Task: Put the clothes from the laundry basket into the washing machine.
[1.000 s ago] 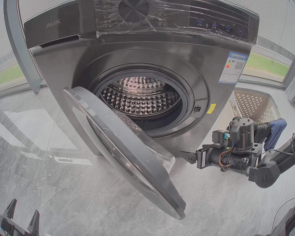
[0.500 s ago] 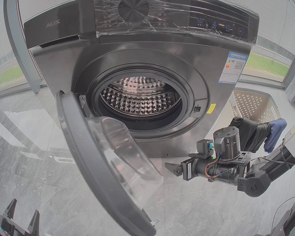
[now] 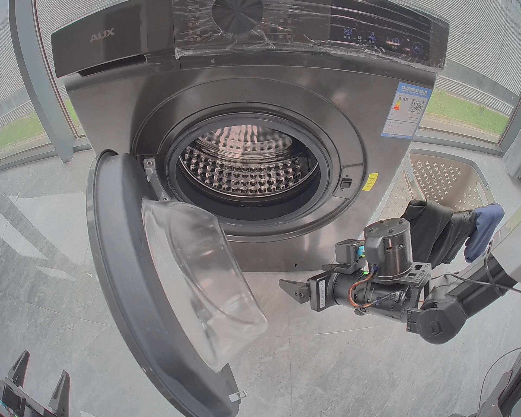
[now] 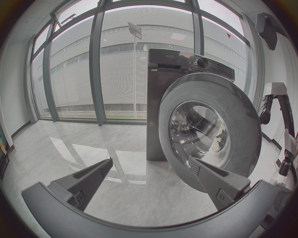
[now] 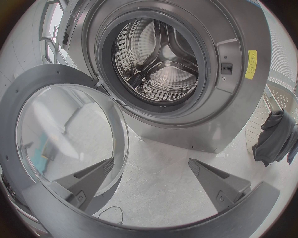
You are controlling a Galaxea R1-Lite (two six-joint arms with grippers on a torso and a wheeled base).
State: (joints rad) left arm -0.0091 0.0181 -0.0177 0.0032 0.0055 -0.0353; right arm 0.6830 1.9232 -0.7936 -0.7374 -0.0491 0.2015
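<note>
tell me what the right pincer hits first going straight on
The right pincer would probably meet the washing machine's lower front, below the drum opening, passing close beside the open door; depth is unclear.

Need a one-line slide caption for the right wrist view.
Open right gripper faces the empty drum, door swung wide, dark clothes draped over the laundry basket rim.

Washing machine (image 3: 116, 103): maker's lettering (image 3: 102, 36) on drawer front (image 3: 135, 43), 11 o'clock of drum opening (image 3: 247, 163). Blue-white energy label (image 3: 408, 110) at 2 o'clock. Yellow warning sticker (image 3: 370, 182) at 3 o'clock, print too small to read. Lit icons (image 3: 372, 38) on control panel (image 3: 304, 24).
</note>
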